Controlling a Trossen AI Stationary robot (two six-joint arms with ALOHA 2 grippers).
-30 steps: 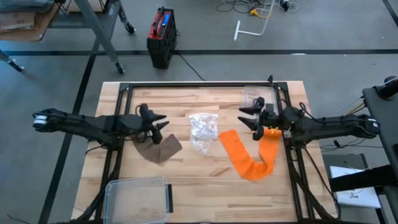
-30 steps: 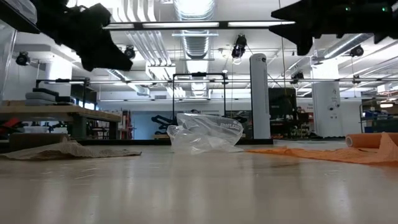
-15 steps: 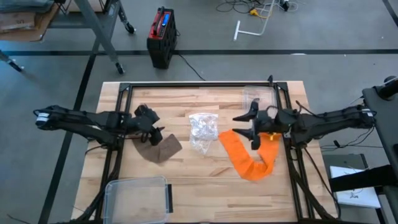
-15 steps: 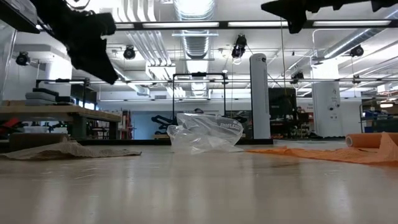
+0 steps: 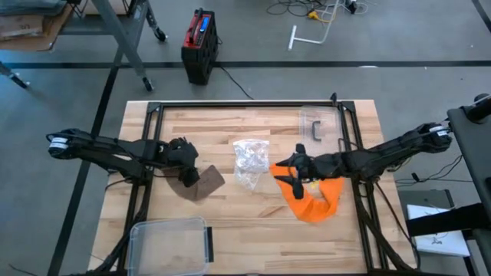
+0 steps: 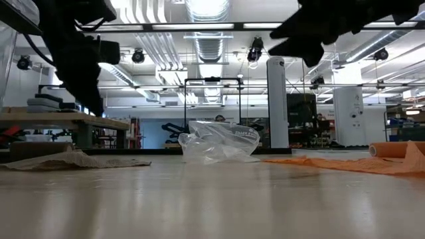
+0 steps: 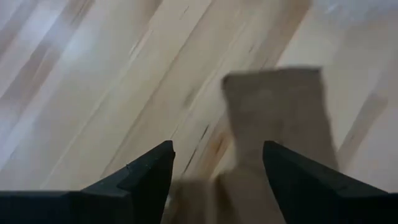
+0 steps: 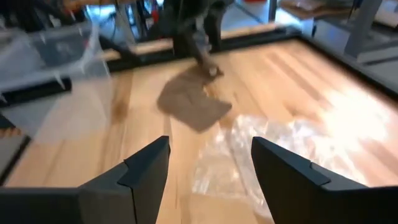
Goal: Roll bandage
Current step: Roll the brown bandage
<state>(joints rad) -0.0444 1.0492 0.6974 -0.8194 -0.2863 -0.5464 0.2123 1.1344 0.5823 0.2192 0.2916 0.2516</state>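
Your orange bandage [image 5: 313, 201] lies unrolled on the right half of the bench [image 5: 253, 230], folded into a loose V, with one arm of it reaching toward the crumpled clear plastic bag [image 5: 251, 161] at the centre. Your right pincer [image 5: 294, 172] sits over that near end with its jaws standing apart and nothing between them. Your left pincer [image 5: 184, 161] is over the edge of the brown cloth [image 5: 202, 182], jaws likewise parted and gripping nothing. Expect the bandage to behave as thin, limp fabric: very light, no stiffness, quick to wrinkle, bunch or slide on the smooth wood if you drag it. Take hold at a free end, pinching across the full width so the first turn starts square, and keep the rest of the strip lying flat. A grip in the middle or on the fold would probably only gather it into a lump. The bag beside it is flimsy too, so approach without nudging it.
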